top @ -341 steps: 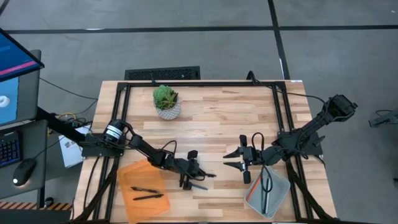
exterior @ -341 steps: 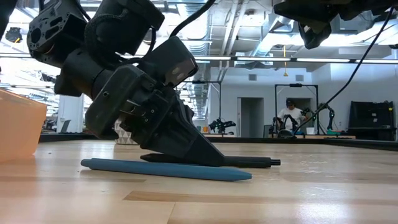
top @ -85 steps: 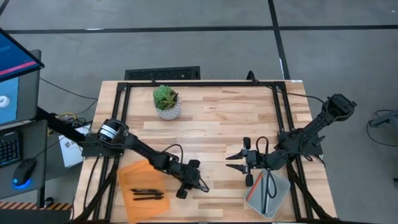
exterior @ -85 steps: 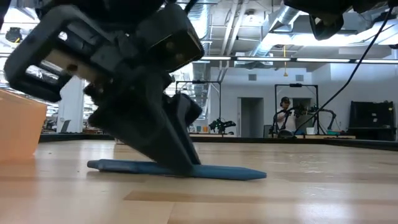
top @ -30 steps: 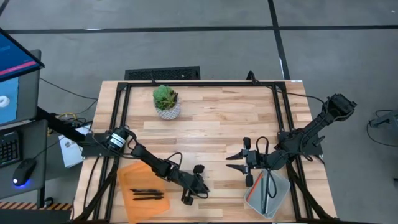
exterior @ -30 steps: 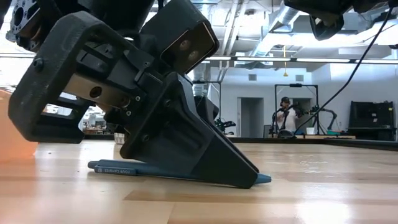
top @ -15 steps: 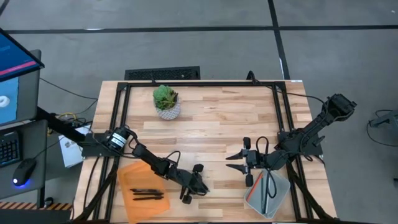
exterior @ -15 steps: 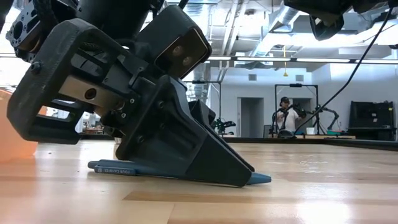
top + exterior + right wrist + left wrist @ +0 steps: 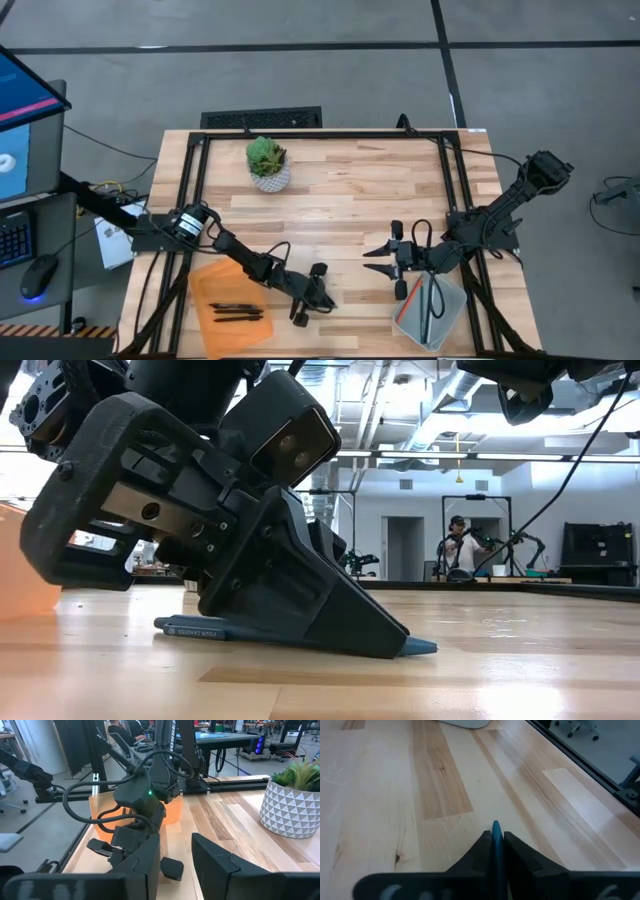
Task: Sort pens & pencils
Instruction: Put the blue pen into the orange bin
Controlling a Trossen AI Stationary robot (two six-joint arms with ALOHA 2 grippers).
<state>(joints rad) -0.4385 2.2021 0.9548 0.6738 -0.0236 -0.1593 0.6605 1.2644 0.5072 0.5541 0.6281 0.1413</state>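
High view: straight down from above, whole wooden table (image 9: 340, 200) in frame, both arms and surrounding floor included. Low view: level with the tabletop, very near the left gripper (image 9: 300, 625), facing across into the room behind. Left wrist view: close over the boards, looking forward past its own fingers. Right wrist view: looking across the table toward the left arm and the orange tray (image 9: 172, 812), potted plant (image 9: 292, 802) at one side; tray and plant shared with the high view.
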